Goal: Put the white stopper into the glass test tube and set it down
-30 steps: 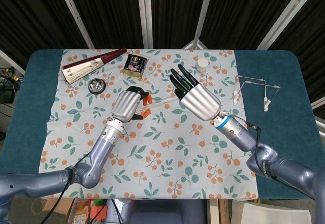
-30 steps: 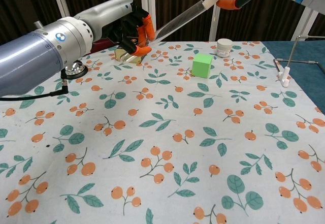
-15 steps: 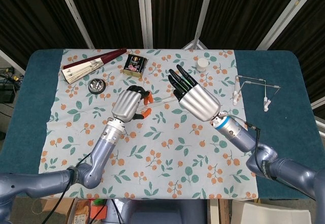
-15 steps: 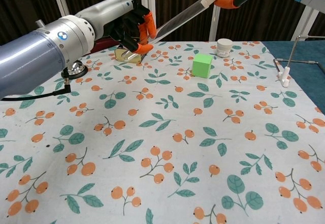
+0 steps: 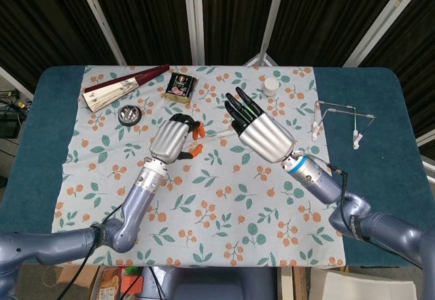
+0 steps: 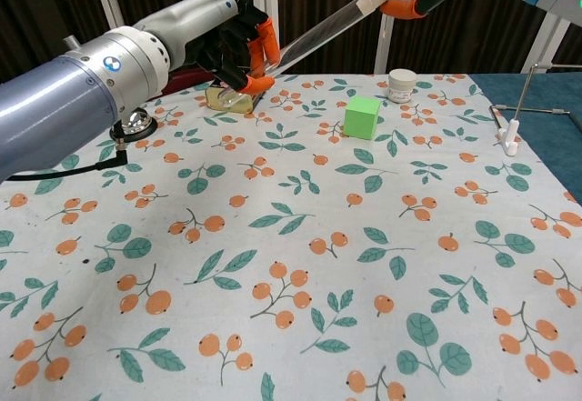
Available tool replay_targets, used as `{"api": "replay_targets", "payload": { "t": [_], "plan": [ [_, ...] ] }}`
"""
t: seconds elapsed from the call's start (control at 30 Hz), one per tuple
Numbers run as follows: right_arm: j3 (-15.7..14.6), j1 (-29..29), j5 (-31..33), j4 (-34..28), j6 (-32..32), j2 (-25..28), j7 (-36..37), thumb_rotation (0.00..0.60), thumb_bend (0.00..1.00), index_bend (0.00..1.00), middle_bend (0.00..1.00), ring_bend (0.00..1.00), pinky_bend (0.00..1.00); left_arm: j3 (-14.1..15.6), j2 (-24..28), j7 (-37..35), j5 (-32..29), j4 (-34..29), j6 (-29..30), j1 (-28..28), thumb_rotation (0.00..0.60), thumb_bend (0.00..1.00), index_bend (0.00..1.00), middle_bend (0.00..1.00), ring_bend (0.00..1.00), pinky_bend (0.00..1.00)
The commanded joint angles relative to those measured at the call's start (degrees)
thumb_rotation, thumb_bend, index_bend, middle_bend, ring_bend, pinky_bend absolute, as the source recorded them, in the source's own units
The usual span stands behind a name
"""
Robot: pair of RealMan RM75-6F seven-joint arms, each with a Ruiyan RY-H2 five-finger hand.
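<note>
The setting is a robot test station, not a home or shop: a worktop [image 5: 397, 109] with a blue cover and a leaf-and-orange printed cloth [image 5: 224, 198] stands before black curtains [image 5: 143, 14] hung between pale metal frame posts [image 5: 196, 14]. Mixed props lie on the cloth: a folded fan [image 5: 122, 88], a small tin [image 5: 180, 86], a metal dish [image 5: 129, 115], a white jar [image 6: 401, 84], a green cube [image 6: 363, 116] and a wire rack [image 5: 336, 120]. Cables [image 5: 10, 109] and a box show at floor level beside the worktop.

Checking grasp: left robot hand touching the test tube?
Touching. Chest view shows the left robot hand gripping the test tube's lower end between its orange fingertips.
</note>
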Motion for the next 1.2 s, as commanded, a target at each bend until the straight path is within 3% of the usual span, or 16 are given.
{"api": "replay_targets", "payload": {
  "t": [0.03,0.23,0.3,0.43,0.57,0.63,0.9,1.2],
  "plan": [
    [0.0,0.0,-0.1,-0.2,0.1,0.0,0.0,0.6,0.46,0.74,0.23,0.0,0.0,0.0,-0.1,0.0,-0.1,0.0,0.0,0.0,0.6,0.56,0.64,0.71,0.3,0.25],
    [0.0,0.1,-0.2,-0.4,0.1,0.1,-0.2,0.6,0.46,0.72,0.23,0.0,0.0,-0.1,-0.3,0.2,-0.2,0.0,0.1,0.0,0.6,0.56,0.64,0.71,0.3,0.25],
    [0.0,0.0,-0.2,-0.4,0.0,0.2,-0.3,0.6,0.46,0.62,0.23,0.0,0.0,-0.2,-0.4,0.2,-0.3,0.1,0.1,0.0,0.6,0.56,0.64,0.71,0.3,0.25],
    [-0.2,-0.2,0.1,-0.6,-0.7,0.8,-0.7,0.6,0.46,0.31,0.17,0.0,0.0,-0.2,-0.4,0.3,-0.3,0.2,0.2,0.0,0.6,0.56,0.64,0.71,0.3,0.25],
    [-0.4,-0.6,0.6,-1.2,-1.2,1.2,-1.1,0.6,0.46,0.05,0.1,0.0,0.0,-0.2,-0.5,0.3,-0.2,0.1,0.3,0.1,0.6,0.56,0.64,0.71,0.3,0.25],
    [-0.3,-0.7,0.9,-1.5,-1.5,1.3,-1.4,0.6,0.46,0.01,0.07,0.0,0.0,-0.3,-0.5,0.2,-0.1,0.1,0.4,0.1,0.6,0.56,0.64,0.71,0.3,0.25],
    [-0.1,-1.6,2.5,-2.7,-2.4,2.1,-2.9,0.6,0.46,0.0,0.01,0.0,0.0,-0.2,-0.6,0.1,0.2,0.1,0.6,0.2,0.6,0.56,0.64,0.72,0.3,0.25],
    [-0.2,-3.8,5.4,-2.7,-3.2,3.4,-4.6,0.6,0.46,0.0,0.01,0.0,0.0,2.1,0.8,0.8,0.4,-0.2,0.4,1.9,0.6,0.56,0.64,0.72,0.3,0.25]
  ]
}}
